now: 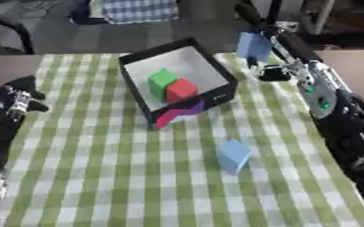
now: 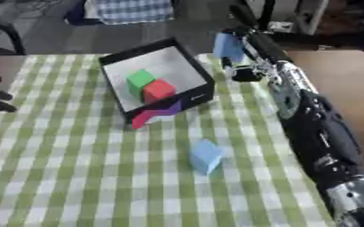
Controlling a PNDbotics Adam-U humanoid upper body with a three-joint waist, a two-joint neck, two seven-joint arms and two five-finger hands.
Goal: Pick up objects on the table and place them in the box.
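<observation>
A black box with a white inside stands tilted at the far middle of the green checked cloth. A green block and a red block lie inside it. My right hand is raised just beyond the box's far right corner, shut on a light blue block. A second light blue block lies on the cloth in front of the box. At the left edge my left hand is raised open and holds nothing.
A pink and purple shape sits against the box's near wall. My right arm runs along the table's right side. Bare brown tabletop shows at far right, and a plaid-covered chair stands beyond the table.
</observation>
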